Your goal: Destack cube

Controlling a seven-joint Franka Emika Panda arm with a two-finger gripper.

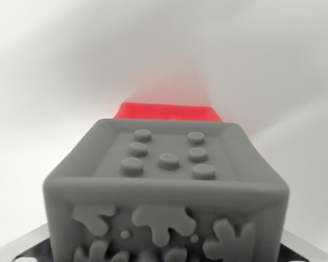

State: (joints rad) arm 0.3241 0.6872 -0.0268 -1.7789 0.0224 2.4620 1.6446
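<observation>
A: Wrist view, what fills it?

B: Grey cube, low centre, very close; seven raised studs on its recessed top, splat relief on the near face. Red cube just behind it, mostly hidden.

A: My end effector?

B: Fingers not seen; opening cannot be told.

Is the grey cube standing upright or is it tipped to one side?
Upright. The grey cube shows its studded top face level, edges even, with a red block behind it.
</observation>
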